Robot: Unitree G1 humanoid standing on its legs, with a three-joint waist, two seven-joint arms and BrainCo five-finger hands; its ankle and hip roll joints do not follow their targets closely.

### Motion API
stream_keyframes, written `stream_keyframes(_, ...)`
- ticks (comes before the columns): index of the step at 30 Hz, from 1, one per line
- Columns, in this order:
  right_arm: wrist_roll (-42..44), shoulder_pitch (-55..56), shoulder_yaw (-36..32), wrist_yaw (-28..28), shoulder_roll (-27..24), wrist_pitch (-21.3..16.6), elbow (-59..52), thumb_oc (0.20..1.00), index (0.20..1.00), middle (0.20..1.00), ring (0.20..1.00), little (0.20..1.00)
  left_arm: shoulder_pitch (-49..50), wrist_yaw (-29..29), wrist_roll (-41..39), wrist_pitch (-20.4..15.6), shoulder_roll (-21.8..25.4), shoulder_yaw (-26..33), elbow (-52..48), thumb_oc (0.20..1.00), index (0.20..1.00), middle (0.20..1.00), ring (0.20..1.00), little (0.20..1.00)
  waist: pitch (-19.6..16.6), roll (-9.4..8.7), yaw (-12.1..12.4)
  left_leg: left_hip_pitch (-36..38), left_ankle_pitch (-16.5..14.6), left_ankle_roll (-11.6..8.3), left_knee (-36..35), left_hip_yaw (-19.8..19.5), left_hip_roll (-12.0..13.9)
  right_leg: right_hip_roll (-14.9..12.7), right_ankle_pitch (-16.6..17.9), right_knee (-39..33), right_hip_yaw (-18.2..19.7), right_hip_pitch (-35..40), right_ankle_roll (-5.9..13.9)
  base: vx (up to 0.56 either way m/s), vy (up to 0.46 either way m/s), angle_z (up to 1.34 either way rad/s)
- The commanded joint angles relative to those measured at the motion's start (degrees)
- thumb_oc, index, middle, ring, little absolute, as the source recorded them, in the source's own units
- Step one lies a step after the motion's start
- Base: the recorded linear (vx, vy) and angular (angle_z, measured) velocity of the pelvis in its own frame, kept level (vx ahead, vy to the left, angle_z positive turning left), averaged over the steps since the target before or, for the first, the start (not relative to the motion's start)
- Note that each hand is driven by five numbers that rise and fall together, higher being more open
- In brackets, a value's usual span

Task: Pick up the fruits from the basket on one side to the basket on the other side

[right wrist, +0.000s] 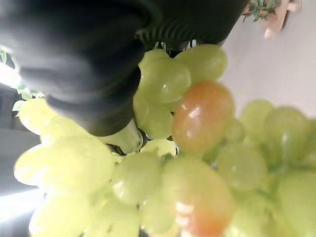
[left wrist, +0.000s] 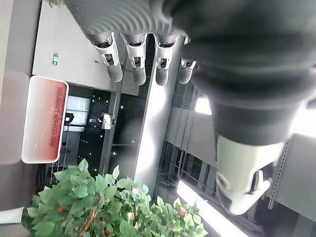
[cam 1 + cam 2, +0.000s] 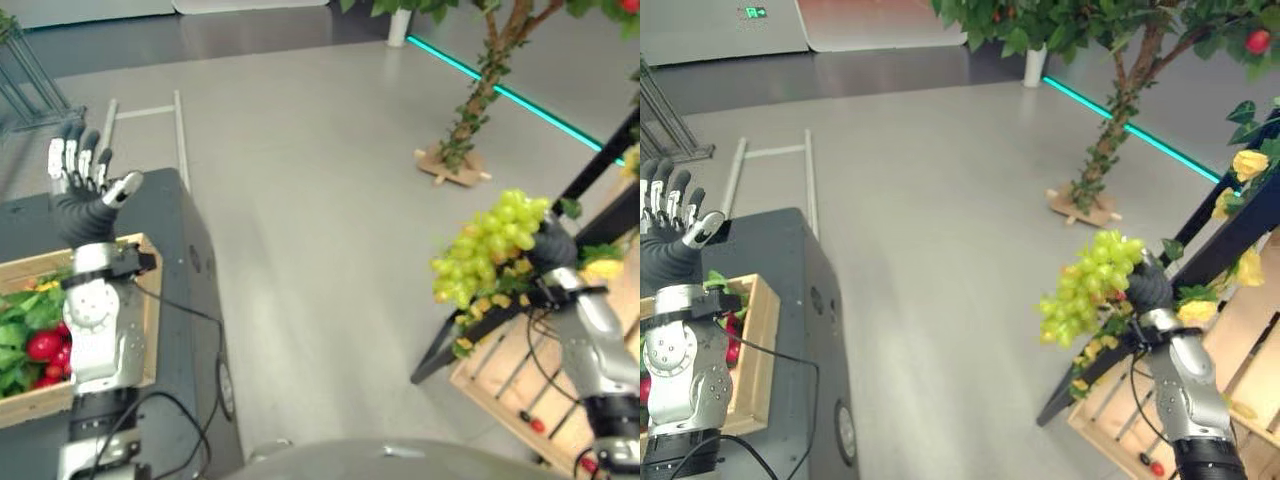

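On our left, our left robot hand (image 3: 85, 175) is raised with fingers spread straight, holding nothing, above the wooden basket (image 3: 148, 330) of red fruits and leaves on the dark surface (image 3: 175, 215). On our right, our right robot hand (image 3: 1148, 287) grips the bunch of green grapes (image 3: 490, 243) in the air, beside a slatted wooden crate (image 3: 510, 385).

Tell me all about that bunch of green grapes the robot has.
The bunch of green grapes is a dense cluster of glossy, yellow-green berries, a couple tinged orange up close. It is lifted in the air, in the right hand, whose dark cover sits against the bunch; the fingers are hidden by the grapes. It hangs above the grey floor, beside the slatted wooden crate.
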Motion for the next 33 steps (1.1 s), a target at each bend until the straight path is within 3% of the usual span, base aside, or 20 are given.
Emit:
stream_keyframes(1, 2.57, -1.47, -7.48, -1.83, -4.02, -3.01, 0.2, 0.2, 0.2, 0.2, 0.2, 0.2, -0.33, -0.81, 1.9, -1.71, 1.51, -0.48, -0.43, 1.0, 1.0, 1.0, 1.0, 1.0, -1.61, 0.54, -1.81, -3.14, -4.73, 1.25, 4.0, 0.01, -1.73, 0.03, -0.02, -3.89, -0.82, 9.07, 6.05, 0.02, -0.099, -0.05)
stream_keyframes(7, 1.87, -0.61, -7.1, -1.55, -2.84, -2.8, -1.7, 0.2, 0.2, 0.2, 0.2, 0.2, 0.11, -1.51, 1.9, -1.32, 0.45, -1.57, -0.51, 1.0, 1.0, 1.0, 1.0, 1.0, -0.98, -0.33, -3.04, -3.73, -4.81, -0.08, 7.11, 0.03, -0.06, 1.65, 0.39, -7.05, 0.87, 9.87, 5.04, 0.01, -0.104, -0.06)
stream_keyframes(11, 1.8, -0.54, -6.41, -1.34, -2.46, -3.23, -2.16, 0.2, 0.2, 0.2, 0.2, 0.2, 0.05, -1.55, 1.9, -1.34, 0.29, -2.16, -0.3, 1.0, 1.0, 1.0, 1.0, 1.0, 0.49, -1.87, -3.27, -6.86, -4.84, -1.84, 14.96, -0.86, 2.27, 2.34, 0.67, -8.09, 2.6, 10.05, 3.91, -0.03, -0.107, -0.11)
stream_keyframes(12, 1.82, -1.41, -5.11, -1.64, -2.61, -3.65, -2.5, 0.2, 0.2, 0.2, 0.2, 0.2, -0.35, -0.89, 2.25, -1.52, 0.44, -2.4, -0.32, 1.0, 1.0, 1.0, 1.0, 1.0, 2.38, -2.54, -1.81, -10.02, -1.33, -3.54, 20.29, -7.9, 2.23, 2.83, 1.89, -8.12, 3.89, 9.35, 2.52, -0.14, -0.055, -0.3)
stream_keyframes(13, 1.41, -2.12, -4.02, -1.86, -2.84, -3.78, -2.36, 0.2, 0.2, 0.2, 0.2, 0.2, -0.13, -0.3, 2.73, -1.59, 0.43, -2.25, -0.36, 1.0, 1.0, 1.0, 1.0, 1.0, 2.65, -2.61, -0.67, -11.08, -1.84, -3.47, 20.64, -14.98, -0.29, 3.14, 2.1, -8.05, 5.51, 8.7, 2.18, -0.14, -0.043, -0.36)
stream_keyframes(14, 1.4, -2.26, -3.96, -1.87, -2.85, -3.82, -2.29, 0.2, 0.2, 0.2, 0.2, 0.2, -0.17, -0.25, 2.78, -1.58, 0.42, -2.2, -0.38, 1.0, 1.0, 1.0, 1.0, 1.0, 2.43, -2.68, -0.97, -11.44, -1.4, -3.36, 20.38, -15.16, -0.45, 3.06, 2.31, -8.1, 5.26, 8.37, 2.15, -0.01, 0.066, -0.52)
stream_keyframes(15, 2.33, -4.05, -1.92, -1.55, -2.61, -3.7, -2.26, 0.2, 0.2, 0.2, 0.2, 0.2, 0.88, 0.83, 3.67, -1.86, 0.51, -1.57, -0.66, 1.0, 1.0, 1.0, 1.0, 1.0, 1.75, -2.42, 1.06, -9.88, -4.14, -2.2, 12.22, -27.22, -4.04, 3.68, 2.22, -7.59, 8.44, 7.1, 2.65, 0.05, 0.073, -0.6)
stream_keyframes(17, 2.0, -4.98, -0.06, -2.05, -2.67, -4.42, -1.79, 0.2, 0.2, 0.2, 0.2, 0.2, 1.57, 1.17, 3.85, -2.27, 0.59, -1.46, -0.6, 1.0, 1.0, 1.0, 1.0, 1.0, 1.69, -2.24, 1.93, -8.94, -4.78, -1.08, 10.31, -33.94, -6.0, 3.54, 2.11, -5.16, 10.43, 5.54, 2.84, 0.06, 0.122, -1.16)
stream_keyframes(19, 2.19, -4.18, -0.8, -1.95, -1.97, -4.58, -2.92, 0.2, 0.2, 0.2, 0.2, 0.2, 0.7, 1.24, 4.37, -2.39, 1.31, -1.78, -0.43, 1.0, 1.0, 1.0, 1.0, 1.0, 1.53, -1.98, 0.46, -8.1, -3.43, -0.79, 8.38, -31.76, -5.27, 2.91, 1.92, -3.72, 9.43, 4.83, 3.09, 0.0, 0.122, -1.07)
stream_keyframes(21, 2.41, -4.62, 0.3, -1.72, -0.67, -4.7, -4.05, 0.2, 0.2, 0.2, 0.2, 0.2, 0.48, 0.92, 4.21, -2.86, 1.69, -1.79, -0.99, 1.0, 1.0, 1.0, 1.0, 1.0, 1.0, -1.9, -0.2, -7.11, -4.15, 0.1, 7.46, -31.1, -5.67, 2.27, 1.74, -2.49, 9.62, 3.92, 3.62, 0.02, 0.134, -0.83)
stream_keyframes(33, 1.37, -4.63, 2.68, 0.0, 0.96, -2.36, -6.47, 0.2, 0.2, 0.2, 0.2, 0.2, 1.91, 0.82, 5.7, -2.18, 2.03, -1.36, -1.68, 1.0, 1.0, 1.0, 1.0, 1.0, -1.31, -0.99, -0.18, -2.18, -3.41, 1.71, 0.86, -27.12, -6.55, 0.87, 2.99, -4.22, 12.39, 3.92, 5.23, 0.01, 0.102, -0.35)
